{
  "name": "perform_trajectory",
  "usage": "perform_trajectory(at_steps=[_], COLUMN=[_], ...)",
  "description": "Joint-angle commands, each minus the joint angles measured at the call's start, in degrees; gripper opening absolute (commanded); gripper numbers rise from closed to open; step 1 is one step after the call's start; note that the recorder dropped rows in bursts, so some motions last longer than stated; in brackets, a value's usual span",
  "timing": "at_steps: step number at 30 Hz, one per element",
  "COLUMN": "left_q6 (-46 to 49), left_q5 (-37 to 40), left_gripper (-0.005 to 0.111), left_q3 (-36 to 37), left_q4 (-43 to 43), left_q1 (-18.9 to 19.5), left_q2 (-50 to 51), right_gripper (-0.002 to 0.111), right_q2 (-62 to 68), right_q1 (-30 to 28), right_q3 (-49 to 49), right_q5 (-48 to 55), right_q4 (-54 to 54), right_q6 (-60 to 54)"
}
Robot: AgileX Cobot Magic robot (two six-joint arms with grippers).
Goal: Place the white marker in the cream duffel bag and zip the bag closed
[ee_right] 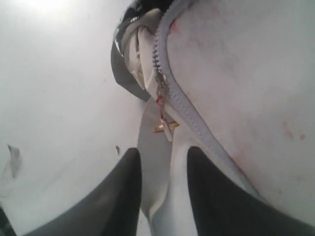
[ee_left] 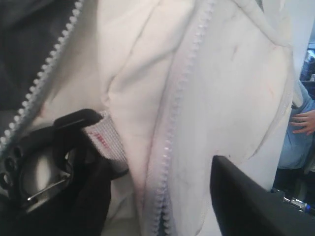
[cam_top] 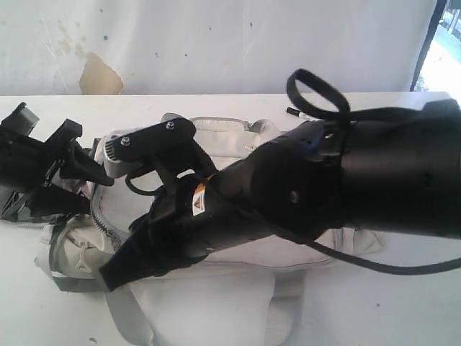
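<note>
Not much to read here tbh. The only real sign is a small warning sticker (cam_top: 199, 202) on the black right arm (cam_top: 288, 194). It's orange and white with a triangle symbol, and any wording on it is too tiny to make out. There's also a woven tag (ee_left: 104, 140) sewn on the cream duffel bag (ee_left: 231, 98) with some red print, but it's way too blurry to read.

This looks like a robot test bench in a lab, not a home. A bare white table (cam_top: 403, 310) spreads around the duffel bag, and a stained white sheet (cam_top: 216, 43) hangs as a backdrop beyond it. A bystander in blue (ee_left: 298, 142) shows past one of the left pincer's fingers.
</note>
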Motion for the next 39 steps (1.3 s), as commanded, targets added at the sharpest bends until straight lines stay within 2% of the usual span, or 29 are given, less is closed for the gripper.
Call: perform_trajectory(at_steps=[1, 7, 15, 33, 39], left_q6=[1.85, 1.85, 1.85, 2.05, 2.10], left_q5=[0.88, -0.10, 0.12, 1.02, 1.02], left_gripper=[0.064, 0.064, 0.064, 0.064, 0.064], left_q3=[-0.73, -0.63, -0.63, -0.63, -0.63], left_q4=[-3.00, -2.88, -2.98, -2.98, -2.98], left_q1=[-0.65, -0.65, -0.65, -0.65, -0.65], left_q2=[0.02, 0.02, 0.02, 0.02, 0.02], right_gripper=[0.032, 0.047, 0.047, 0.048, 0.048], right_q2=[1.83, 3.76, 6.66, 14.73, 16.33], right_q1=[0.22, 1.20, 4.53, 4.53, 4.53], right_q3=[0.23, 0.23, 0.12, 0.12, 0.12], right_q5=[-5.12, -4.70, -8.20, -18.46, -25.20], right_q4=[4.33, 13.05, 16.40, 16.16, 16.16], right_q6=[2.22, 2.22, 2.22, 2.22, 2.22])
